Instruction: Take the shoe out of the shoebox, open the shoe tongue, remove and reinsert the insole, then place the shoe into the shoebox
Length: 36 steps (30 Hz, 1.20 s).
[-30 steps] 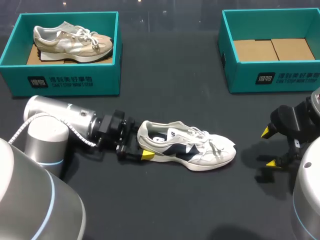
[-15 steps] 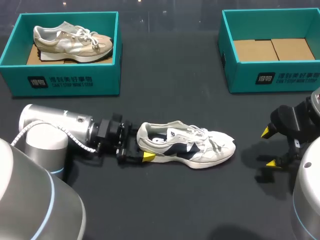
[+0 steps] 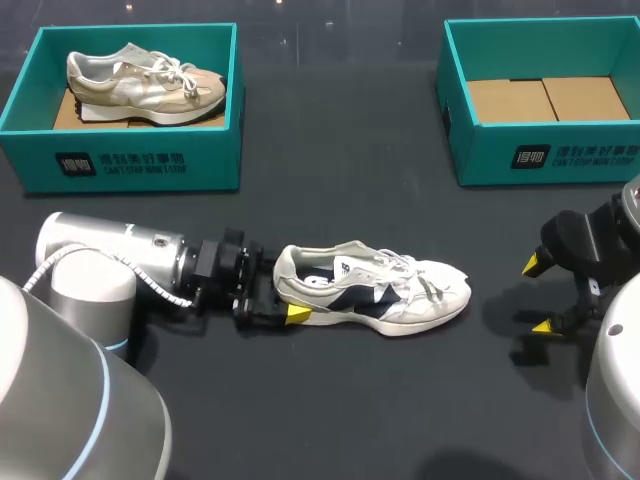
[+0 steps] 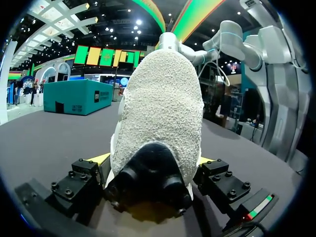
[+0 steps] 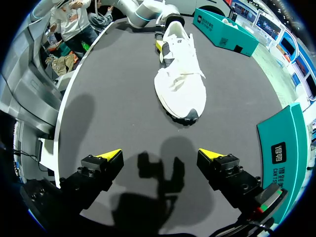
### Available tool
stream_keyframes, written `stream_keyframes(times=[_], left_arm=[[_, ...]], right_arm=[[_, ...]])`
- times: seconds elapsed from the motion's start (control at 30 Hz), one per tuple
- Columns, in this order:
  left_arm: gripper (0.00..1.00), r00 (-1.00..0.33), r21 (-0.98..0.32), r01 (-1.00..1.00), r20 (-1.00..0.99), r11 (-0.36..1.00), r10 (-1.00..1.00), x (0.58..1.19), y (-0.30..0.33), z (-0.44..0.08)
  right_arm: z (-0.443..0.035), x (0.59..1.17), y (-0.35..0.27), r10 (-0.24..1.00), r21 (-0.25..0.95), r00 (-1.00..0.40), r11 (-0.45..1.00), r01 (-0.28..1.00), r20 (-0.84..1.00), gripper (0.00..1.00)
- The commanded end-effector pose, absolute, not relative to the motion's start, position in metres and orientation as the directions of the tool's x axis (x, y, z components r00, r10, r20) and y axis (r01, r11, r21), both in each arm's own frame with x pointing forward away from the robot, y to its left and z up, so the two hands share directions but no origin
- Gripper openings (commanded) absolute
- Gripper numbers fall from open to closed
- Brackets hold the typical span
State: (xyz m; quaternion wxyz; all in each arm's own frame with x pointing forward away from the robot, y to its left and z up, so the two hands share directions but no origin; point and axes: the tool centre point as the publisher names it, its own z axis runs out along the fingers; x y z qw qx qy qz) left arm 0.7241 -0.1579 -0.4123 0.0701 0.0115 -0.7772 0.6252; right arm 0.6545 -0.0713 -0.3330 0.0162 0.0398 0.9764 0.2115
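A white and navy shoe [image 3: 375,295] lies on its sole on the dark table, toe toward my right arm. My left gripper [image 3: 283,290] is at its heel. In the left wrist view the heel [image 4: 160,108] fills the space between the open fingers of the left gripper [image 4: 153,160], and a yellow tip shows on each side. My right gripper [image 3: 538,296] stands open a short way beyond the toe with nothing between its fingers. In the right wrist view the right gripper [image 5: 159,155] faces the shoe [image 5: 180,81] across bare table.
A teal shoebox [image 3: 150,160] at the back left holds a beige shoe [image 3: 145,80]. A second teal shoebox [image 3: 550,155] at the back right has only cardboard in it, and its wall [image 5: 281,143] stands close beside my right gripper.
My left arm has shifted slightly to the left and its gripper sits a touch further around the heel. The shoe has turned very slightly. My right arm has not moved.
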Motion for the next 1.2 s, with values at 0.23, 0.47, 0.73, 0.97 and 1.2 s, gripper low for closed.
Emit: stream_keyframes(times=[0.23, 0.47, 0.73, 0.97, 1.2], left_arm=[[0.00, -0.990, -0.970, -0.106, 0.124, 0.219, 0.068, 0.722, -0.157, -0.414], [0.00, -0.990, -0.970, -0.106, 0.124, 0.219, 0.068, 0.722, -0.157, -0.414], [0.00, -0.990, -0.970, -0.106, 0.124, 0.219, 0.068, 0.722, -0.157, -0.414], [0.00, -0.990, -0.970, -0.106, 0.124, 0.219, 0.068, 0.722, -0.157, -0.414], [0.00, -0.990, -0.970, -0.106, 0.124, 0.219, 0.068, 0.722, -0.157, -0.414]], right_arm=[[-0.332, 0.653, -0.071, 0.086, 0.412, -0.996, 0.908, 0.071, -0.017, 1.00], [-0.302, 0.662, -0.037, 0.364, 0.348, -0.924, 0.857, 0.380, 0.114, 1.00], [-0.266, 0.662, 0.023, 0.748, 0.099, -0.647, 0.639, 0.762, 0.149, 1.00], [-0.257, 0.665, 0.059, 0.834, 0.016, -0.539, 0.541, 0.841, 0.119, 1.00], [-0.257, 0.665, 0.059, 0.834, 0.016, -0.539, 0.541, 0.841, 0.119, 1.00]])
